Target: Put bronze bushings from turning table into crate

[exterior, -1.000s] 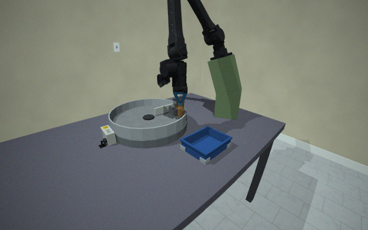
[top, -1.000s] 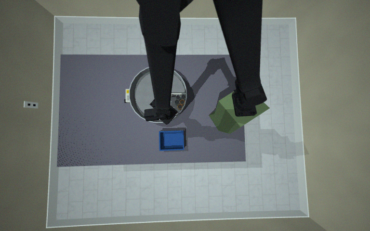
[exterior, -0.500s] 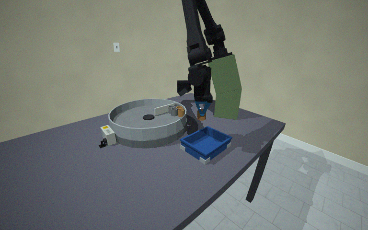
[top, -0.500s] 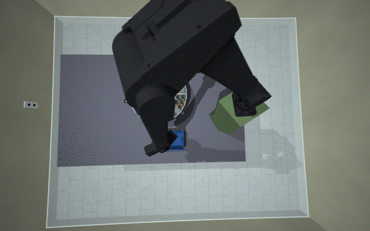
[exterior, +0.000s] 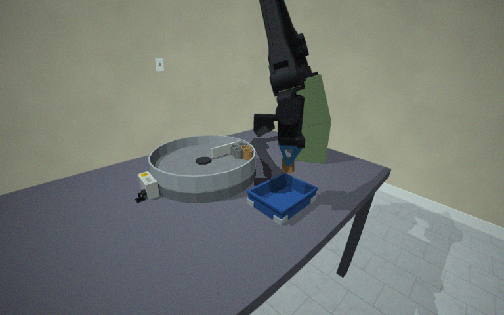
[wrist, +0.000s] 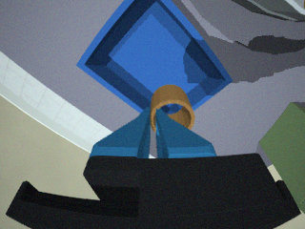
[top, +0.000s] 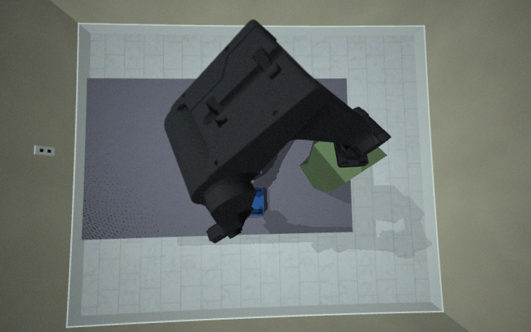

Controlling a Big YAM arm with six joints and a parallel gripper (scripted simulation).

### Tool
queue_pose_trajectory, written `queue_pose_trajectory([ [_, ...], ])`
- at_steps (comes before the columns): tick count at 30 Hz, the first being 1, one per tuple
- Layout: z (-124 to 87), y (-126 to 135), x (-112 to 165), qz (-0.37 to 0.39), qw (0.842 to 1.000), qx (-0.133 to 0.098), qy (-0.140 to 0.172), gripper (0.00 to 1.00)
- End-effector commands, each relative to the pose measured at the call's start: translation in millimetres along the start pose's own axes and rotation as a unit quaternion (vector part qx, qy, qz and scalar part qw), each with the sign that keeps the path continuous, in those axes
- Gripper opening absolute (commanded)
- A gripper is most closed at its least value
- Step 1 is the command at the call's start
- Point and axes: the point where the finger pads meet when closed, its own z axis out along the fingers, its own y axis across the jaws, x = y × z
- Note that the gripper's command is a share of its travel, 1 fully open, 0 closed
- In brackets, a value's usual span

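The black parallel gripper with blue fingers [exterior: 289, 157] is clenching a short bronze ring-shaped bushing [exterior: 287, 166], pinching its wall between the fingertips, one finger [wrist: 171, 135] reaching inside the bore by the wrist view. The bushing is hanging straight below the fingertips, bore roughly upright, above the dark table top [exterior: 111, 237] just beyond the far edge of the shallow blue rectangular crate [exterior: 282, 195]. In the wrist view the crate is lying ahead of the ring, not yet squarely beneath it.

It is looking like a stiff, smooth metal sleeve, small yet dense for its size, likely slippery, so a wall pinch near the rim seems the sensible hold.

Over on the left, the round grey turning table [exterior: 202, 167] is carrying another bronze bushing [exterior: 247, 152] beside grey steel bushings [exterior: 236, 150], bunched against a pale divider. The top view is mostly showing the arm.
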Motion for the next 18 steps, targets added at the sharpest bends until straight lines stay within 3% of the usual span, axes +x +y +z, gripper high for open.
queue_pose_trajectory([
  [1, -22.3, 25.5, -6.2, 0.011, 0.999, -0.03, -0.009, 0.0],
  [18, -21.3, 24.3, -9.2, 0.012, 0.999, -0.029, -0.009, 0.0],
])
